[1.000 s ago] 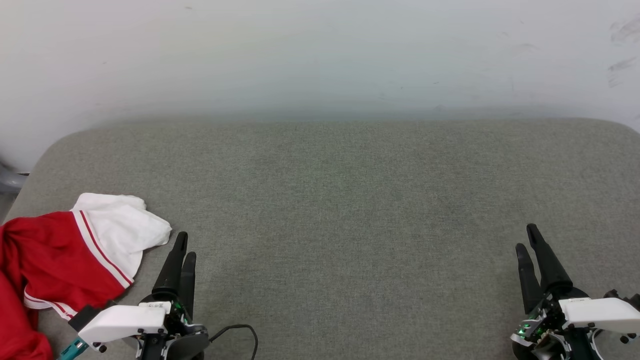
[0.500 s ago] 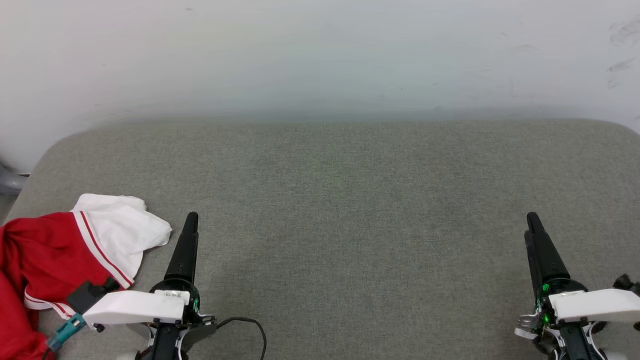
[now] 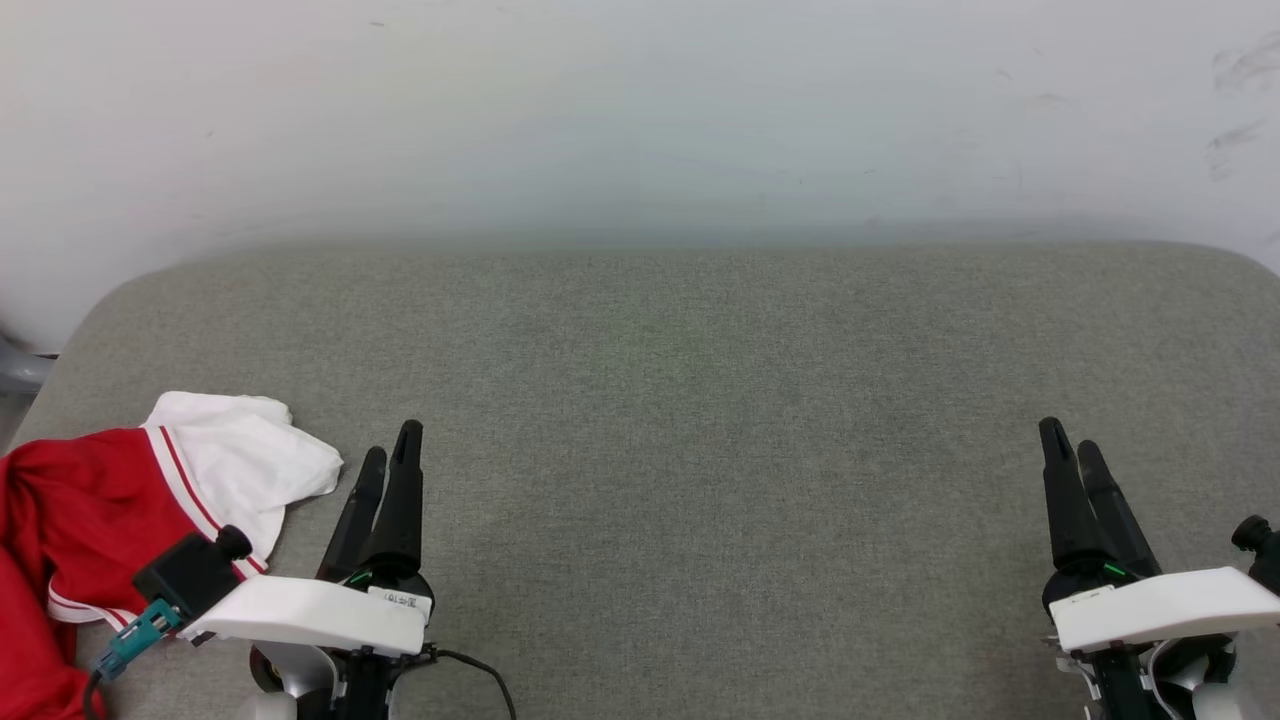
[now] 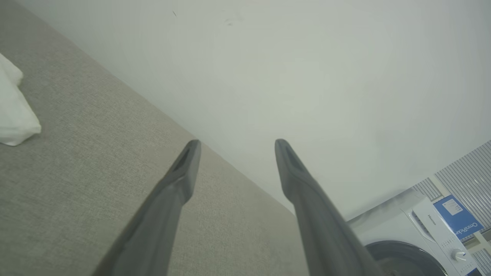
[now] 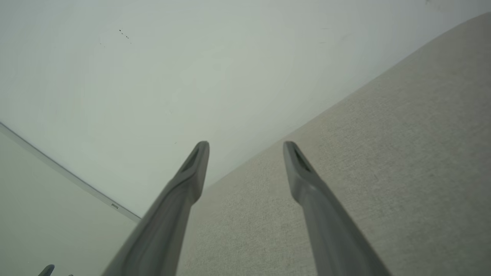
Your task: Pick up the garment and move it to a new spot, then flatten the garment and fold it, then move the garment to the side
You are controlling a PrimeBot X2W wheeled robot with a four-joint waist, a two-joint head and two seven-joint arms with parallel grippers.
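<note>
The garment (image 3: 110,510), red with a white sleeve and red-and-white stripe trim, lies crumpled at the near left edge of the grey padded surface (image 3: 700,400). Its white sleeve tip (image 4: 11,115) reaches into the left side of the left wrist view. My left gripper (image 3: 392,446) stands open just right of the sleeve, apart from it, with nothing between its fingers (image 4: 184,168). My right gripper (image 3: 1066,436) is open at the near right, empty, its fingers (image 5: 195,165) pointing toward the wall.
A pale wall (image 3: 640,120) rises directly behind the surface. A washing machine (image 4: 414,237) with a blue box on top stands off to the side in the left wrist view. A black cable (image 3: 480,670) loops from the left wrist.
Both grippers have rolled about their wrists and crept a little forward; their fingers now show side by side again. The garment has not moved.
</note>
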